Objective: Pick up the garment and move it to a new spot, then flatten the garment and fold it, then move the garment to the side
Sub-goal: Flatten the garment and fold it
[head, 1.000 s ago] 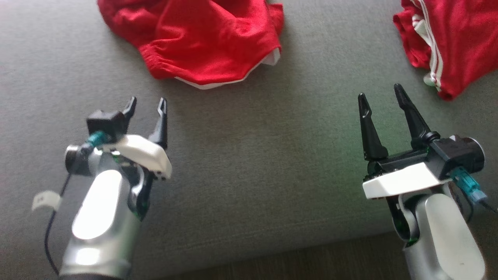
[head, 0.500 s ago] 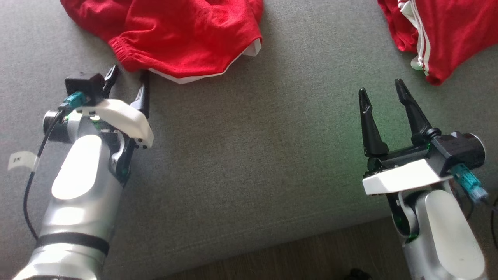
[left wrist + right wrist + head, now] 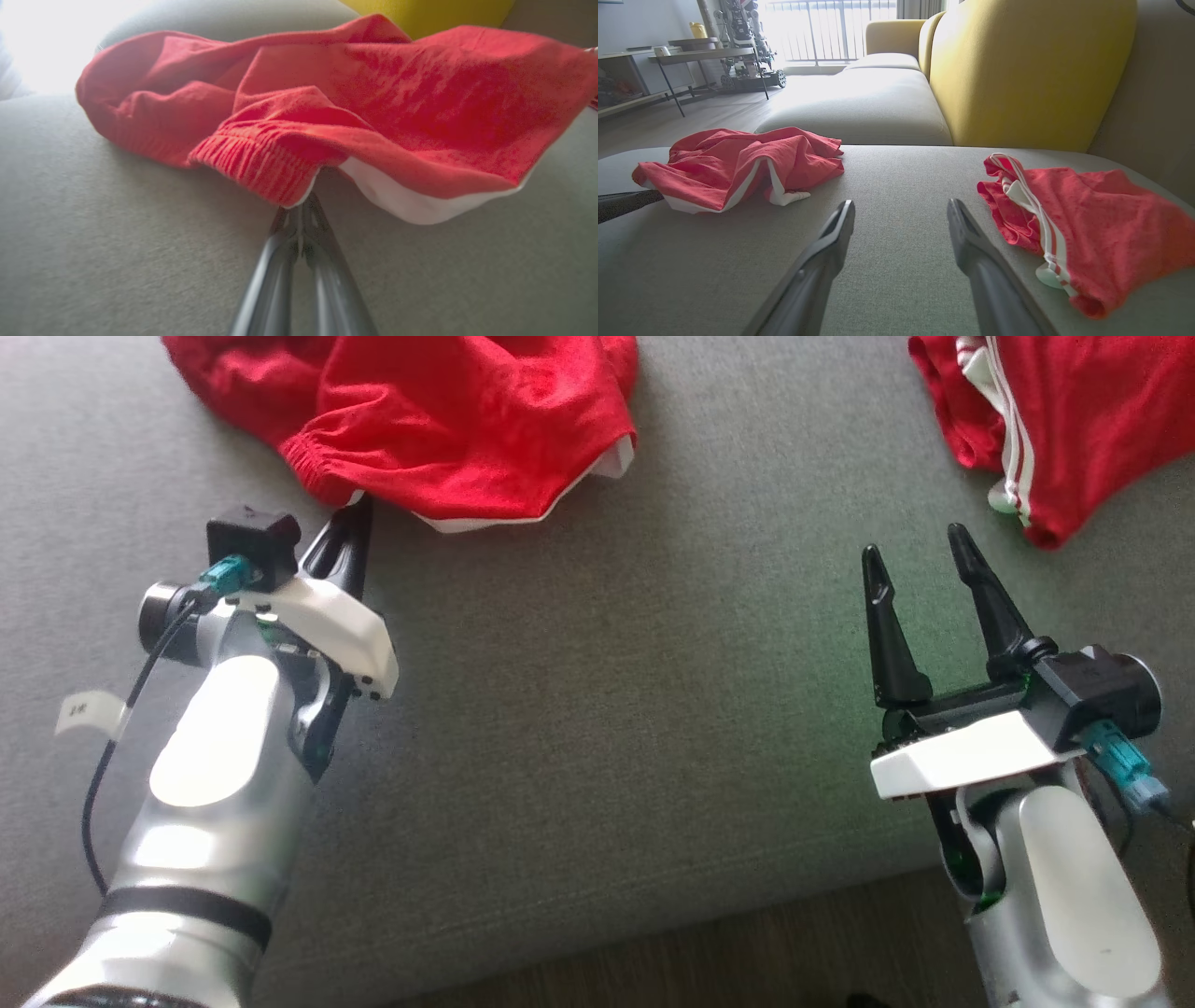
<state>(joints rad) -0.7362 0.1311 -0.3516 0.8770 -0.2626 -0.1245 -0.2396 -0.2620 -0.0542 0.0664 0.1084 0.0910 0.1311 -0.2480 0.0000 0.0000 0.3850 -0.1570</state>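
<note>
On cushion (image 3: 607,709), two garments (image 3: 448,420) (image 3: 1083,420), perhaps shorts

Head view: the garment (image 3: 448,420) lies on the sofa cushion (image 3: 635,709) at upper left; a second garment (image 3: 1074,429) lies on it at upper right, well apart. The left pincer (image 3: 358,515) rises from lower left, its tips touching the garment's near edge. The right pincer (image 3: 920,565) stands at lower right, below the second garment. The floor (image 3: 747,961) borders the cushion along the bottom edge.
</note>
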